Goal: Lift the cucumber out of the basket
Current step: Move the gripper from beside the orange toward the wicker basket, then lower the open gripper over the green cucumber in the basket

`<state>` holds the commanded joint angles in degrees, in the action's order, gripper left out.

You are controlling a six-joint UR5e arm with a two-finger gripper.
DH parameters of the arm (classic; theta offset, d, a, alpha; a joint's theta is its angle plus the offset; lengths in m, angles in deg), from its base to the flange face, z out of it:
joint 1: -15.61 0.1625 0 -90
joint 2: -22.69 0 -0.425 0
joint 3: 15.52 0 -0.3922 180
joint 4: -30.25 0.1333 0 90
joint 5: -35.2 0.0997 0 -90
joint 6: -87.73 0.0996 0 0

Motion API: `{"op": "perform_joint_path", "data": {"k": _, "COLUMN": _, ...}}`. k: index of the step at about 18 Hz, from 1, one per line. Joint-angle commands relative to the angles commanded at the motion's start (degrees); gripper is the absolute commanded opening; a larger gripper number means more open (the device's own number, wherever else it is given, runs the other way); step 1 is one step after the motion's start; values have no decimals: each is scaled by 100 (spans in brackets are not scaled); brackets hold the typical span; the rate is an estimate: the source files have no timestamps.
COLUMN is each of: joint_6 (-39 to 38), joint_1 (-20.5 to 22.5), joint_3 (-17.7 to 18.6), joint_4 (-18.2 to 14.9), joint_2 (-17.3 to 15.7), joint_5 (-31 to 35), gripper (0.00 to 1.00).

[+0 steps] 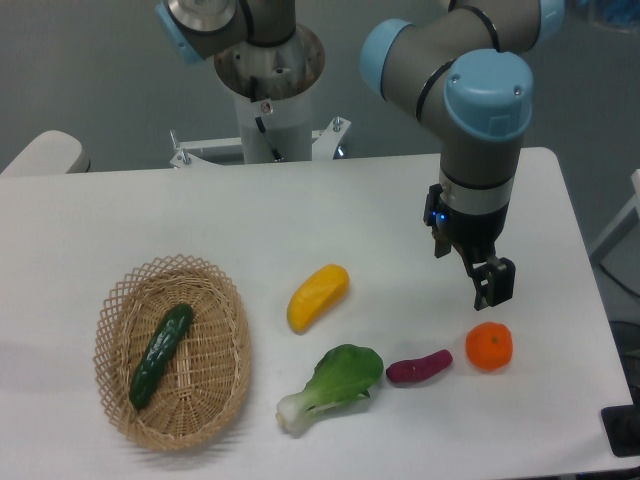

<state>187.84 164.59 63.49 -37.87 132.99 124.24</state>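
Observation:
The dark green cucumber (160,355) lies lengthwise inside the oval tan wicker basket (226,390) at the front left of the table. My gripper (468,270) hangs far to the right, pointing down high above the table, up and left of an orange fruit. Its fingers (494,283) stand apart with nothing between them. The gripper is well away from the basket and the cucumber.
A yellow vegetable (318,296) lies right of the basket. A leafy bok choy (332,386), a small purple sweet potato (419,367) and an orange fruit (489,346) sit along the front. The robot base (270,90) stands at the back.

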Motion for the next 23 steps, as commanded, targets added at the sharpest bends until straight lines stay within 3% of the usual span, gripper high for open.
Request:
{"op": "perform_joint_path", "data": {"k": 7, "joint_6": -105, "joint_1": -315, "joint_3": 53, "joint_4": 26, "joint_2": 9, "joint_5": 88, "gripper": 100}}
{"op": "perform_joint_path", "data": {"k": 12, "joint_6": -1158, "joint_1": -851, "joint_3": 280, "joint_4": 87, "joint_2": 17, "joint_5": 70, "gripper": 100}}
{"op": "perform_joint_path", "data": {"k": 17, "joint_6": -2984, "joint_1": -1519, "joint_3": 694, "joint_4": 360, "joint_2": 0, "joint_5": 79, "gripper": 100}}
{"op": "perform_joint_path", "data": {"k": 21, "joint_6": -5137, "joint_1": -2108, "joint_3": 869, "joint_4": 369, "joint_2": 18, "joint_5": 18, "gripper": 100}}
{"op": "perform_joint_path", "data": {"k": 23, "joint_6": -5842, "joint_1": -2328, "joint_3": 1028, "joint_4": 378, "joint_2": 18, "joint_5": 26, "gripper": 100}}
